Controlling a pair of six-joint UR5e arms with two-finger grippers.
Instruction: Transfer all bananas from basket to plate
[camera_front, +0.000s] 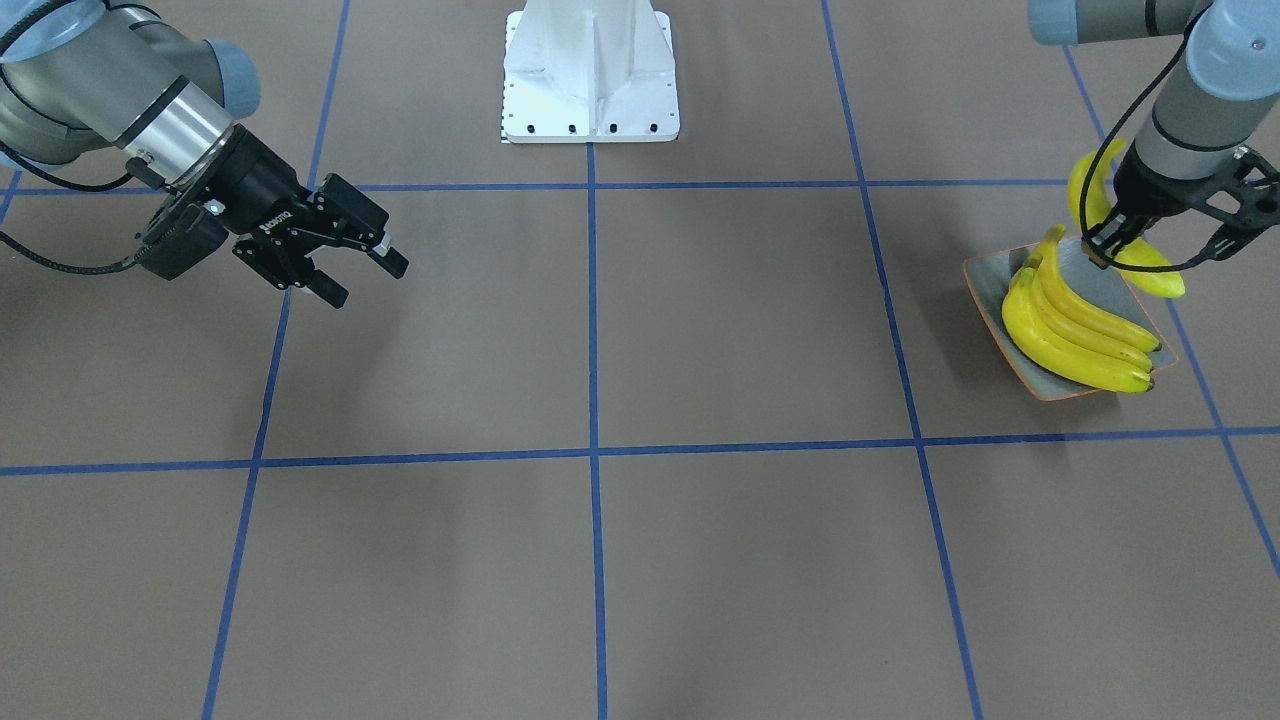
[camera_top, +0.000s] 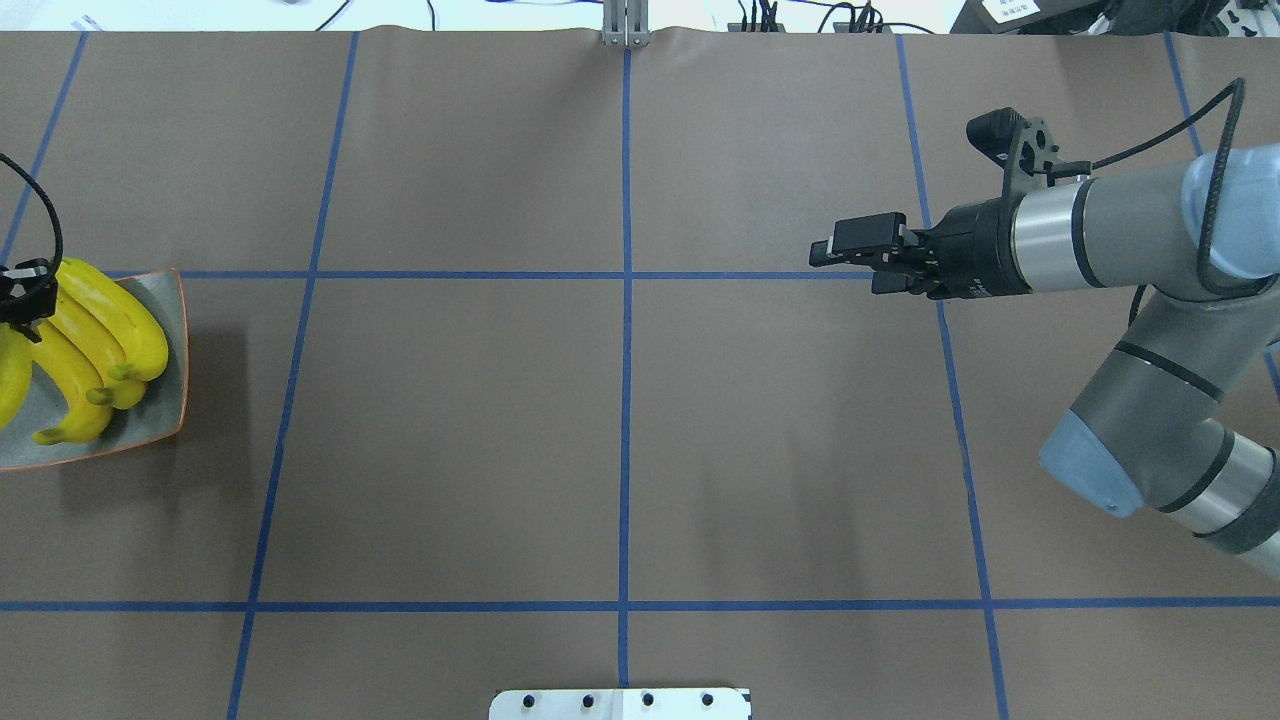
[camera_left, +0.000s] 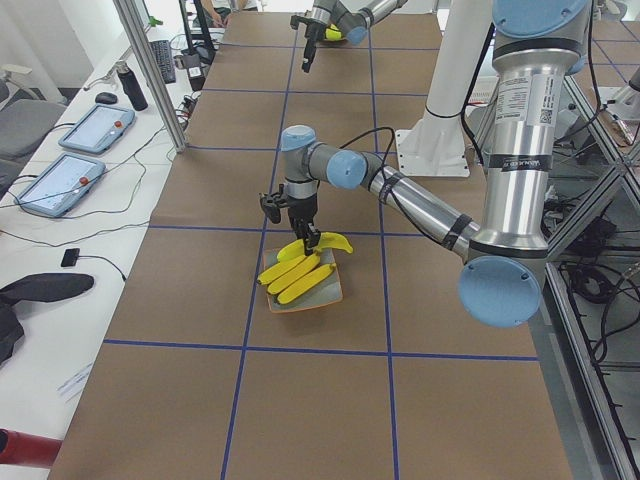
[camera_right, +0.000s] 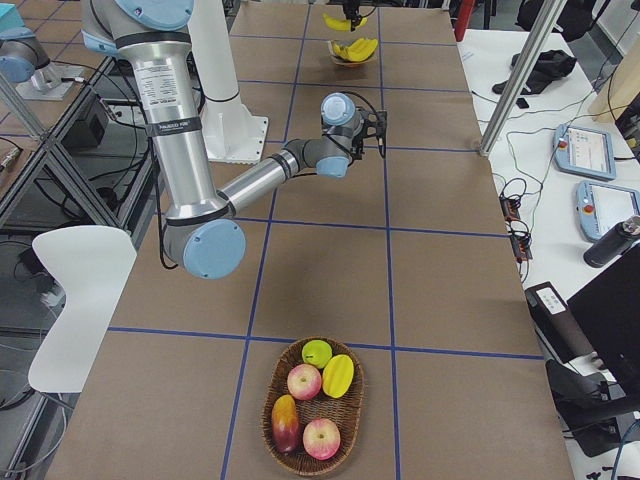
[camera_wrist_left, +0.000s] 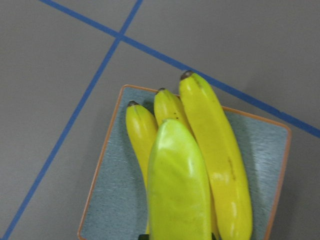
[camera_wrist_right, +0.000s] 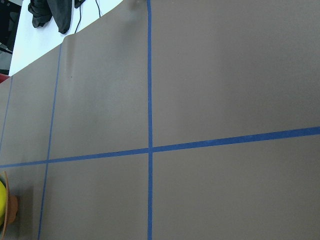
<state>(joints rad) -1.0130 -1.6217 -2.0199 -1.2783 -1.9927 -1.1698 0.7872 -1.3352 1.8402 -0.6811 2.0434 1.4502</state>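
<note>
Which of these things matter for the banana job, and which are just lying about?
In the job: three bananas, plate, fourth banana held by left gripper, basket.
Lying about: apples in basket, open right gripper, tablets, bottle.

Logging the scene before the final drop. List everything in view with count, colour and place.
bananas: three, yellow, lying side by side on the plate
held banana: one, yellow, over the plate in the left gripper
plate: one, grey-green with an orange rim, table end on the robot's left
basket: one, brown wicker, table end on the robot's right, no bananas in it
fruit: five, red, green and yellow, in the basket
tablets: two, blue-grey, side table
pedestal: one, white, table's robot side
left gripper: black, shut on the held banana
right gripper: black, open, empty
</note>
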